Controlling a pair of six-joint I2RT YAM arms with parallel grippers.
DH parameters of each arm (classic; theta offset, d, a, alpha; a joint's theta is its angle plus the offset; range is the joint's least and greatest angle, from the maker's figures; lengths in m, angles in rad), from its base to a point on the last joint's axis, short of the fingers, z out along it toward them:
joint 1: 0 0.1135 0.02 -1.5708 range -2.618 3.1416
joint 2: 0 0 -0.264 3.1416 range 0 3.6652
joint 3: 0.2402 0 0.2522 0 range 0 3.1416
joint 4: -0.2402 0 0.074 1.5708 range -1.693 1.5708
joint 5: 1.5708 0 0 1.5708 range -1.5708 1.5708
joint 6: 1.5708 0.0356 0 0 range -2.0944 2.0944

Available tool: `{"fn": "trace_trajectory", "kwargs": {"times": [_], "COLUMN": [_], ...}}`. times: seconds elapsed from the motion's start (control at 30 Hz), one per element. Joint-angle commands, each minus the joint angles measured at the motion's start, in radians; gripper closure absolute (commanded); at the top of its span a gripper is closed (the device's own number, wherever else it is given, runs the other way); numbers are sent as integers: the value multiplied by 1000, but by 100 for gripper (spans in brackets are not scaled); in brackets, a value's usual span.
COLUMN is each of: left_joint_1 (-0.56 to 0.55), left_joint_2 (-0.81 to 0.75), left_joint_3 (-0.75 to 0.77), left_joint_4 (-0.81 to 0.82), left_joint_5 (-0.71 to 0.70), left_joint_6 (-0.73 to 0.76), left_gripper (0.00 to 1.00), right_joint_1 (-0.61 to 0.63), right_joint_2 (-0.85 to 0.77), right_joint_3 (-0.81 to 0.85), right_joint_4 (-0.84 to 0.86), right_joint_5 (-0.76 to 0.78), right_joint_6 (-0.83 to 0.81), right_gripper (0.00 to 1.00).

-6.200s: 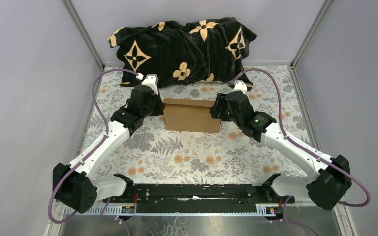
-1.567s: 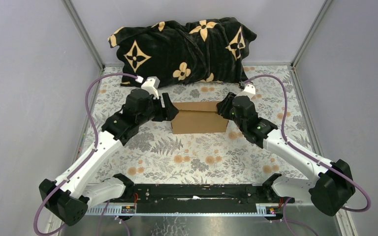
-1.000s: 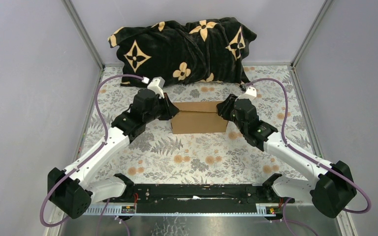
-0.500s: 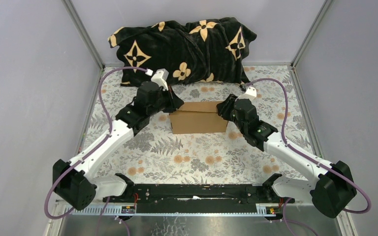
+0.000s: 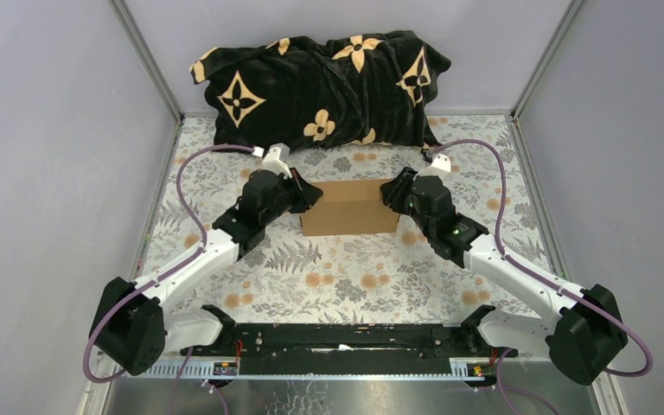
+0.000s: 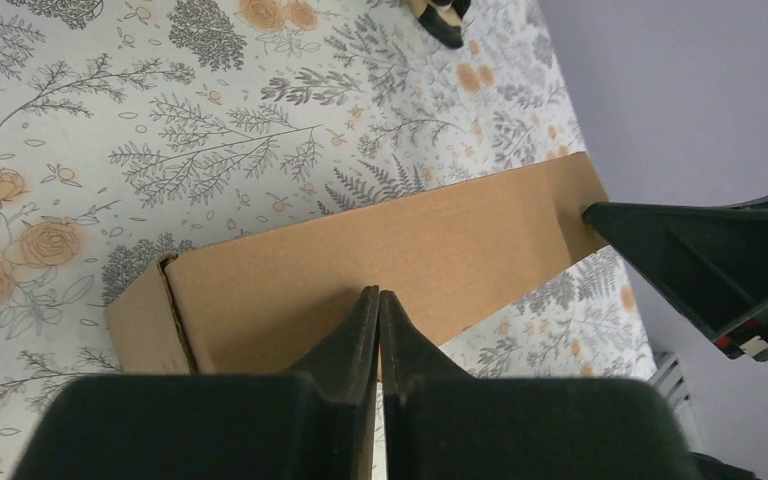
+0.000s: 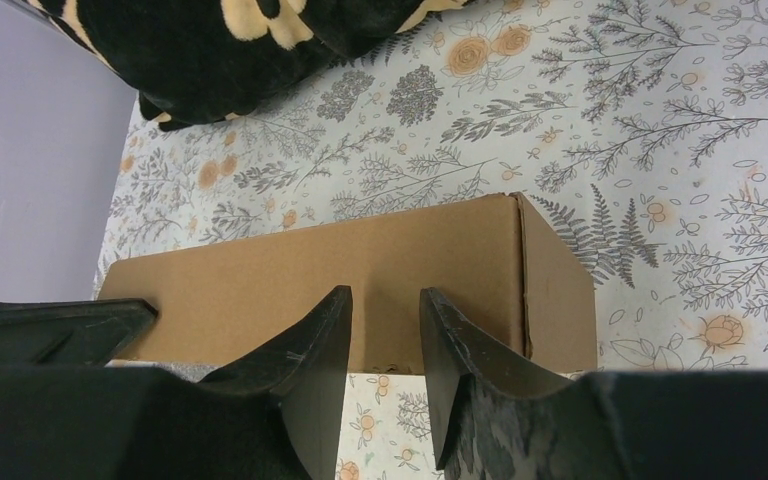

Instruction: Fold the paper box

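Pale lilac walls enclose a floral-print table with a black patterned cushion.

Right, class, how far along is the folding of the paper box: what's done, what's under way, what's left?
Done: the paper box stands as a closed brown block, no loose flaps visible. In hand: the left gripper, shut, points at its left end; the right gripper, jaws apart, sits at its right end; neither clamps it. Left: probably a final press and withdrawal; its far side is hidden.
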Motion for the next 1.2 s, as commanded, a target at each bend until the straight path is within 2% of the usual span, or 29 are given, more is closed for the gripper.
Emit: {"fn": "trace_trajectory", "kwargs": {"times": [0.0, 0.23, 0.47, 0.73, 0.9, 1.17], "left_joint_1": [-1, 1, 15, 17, 18, 18], "left_joint_2": [-7, -83, -53, -13, -12, -11], "left_joint_3": [-175, -154, -15, -21, -15, -15], "left_joint_4": [-73, -164, -233, -202, -203, -199], "left_joint_5": [-79, -187, -170, -147, -141, -131], "left_joint_6": [-78, -55, -1, -4, -1, -2], "left_gripper": [93, 92, 89, 89, 89, 89], "right_joint_1": [5, 5, 5, 5, 5, 5], "right_joint_2": [42, 37, -27, -63, -49, 0], "right_joint_3": [-76, -78, -13, 161, 206, 196], "right_joint_4": [-233, -236, -248, -370, -413, -419], "right_joint_5": [-61, -60, -57, 14, 42, 20], "right_joint_6": [-9, -6, -57, -178, -214, -211], "right_gripper": [60, 60, 55, 57, 62, 75]}}
